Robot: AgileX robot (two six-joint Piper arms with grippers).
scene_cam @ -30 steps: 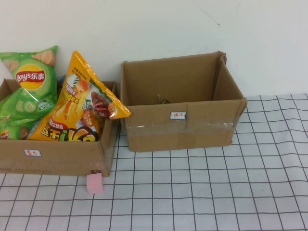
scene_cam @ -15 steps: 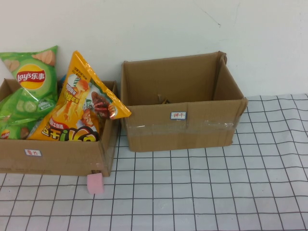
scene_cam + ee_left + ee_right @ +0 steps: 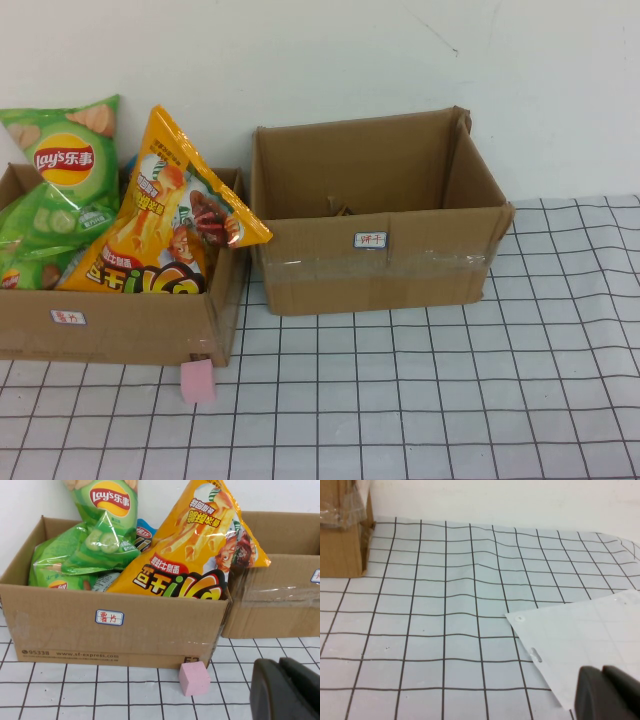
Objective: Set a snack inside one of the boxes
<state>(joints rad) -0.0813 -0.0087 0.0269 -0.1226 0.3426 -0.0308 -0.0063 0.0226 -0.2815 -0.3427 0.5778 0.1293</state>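
Note:
A left cardboard box [image 3: 120,325] holds a green Lay's chip bag [image 3: 62,170] and an orange snack bag [image 3: 170,220] that leans over its right rim. A right cardboard box [image 3: 380,270] stands open beside it, and its inside looks almost bare. Neither arm shows in the high view. My left gripper [image 3: 279,665] is shut and empty, high over the table in front of the left box [image 3: 115,630], with the orange bag [image 3: 195,545] beyond it. My right gripper [image 3: 602,672] is shut and empty over a white sheet [image 3: 585,645].
A pink foam cube [image 3: 197,381] lies on the checked tablecloth by the left box's front right corner, and it also shows in the left wrist view [image 3: 194,678]. A box corner [image 3: 340,545] shows in the right wrist view. A white wall stands behind the boxes.

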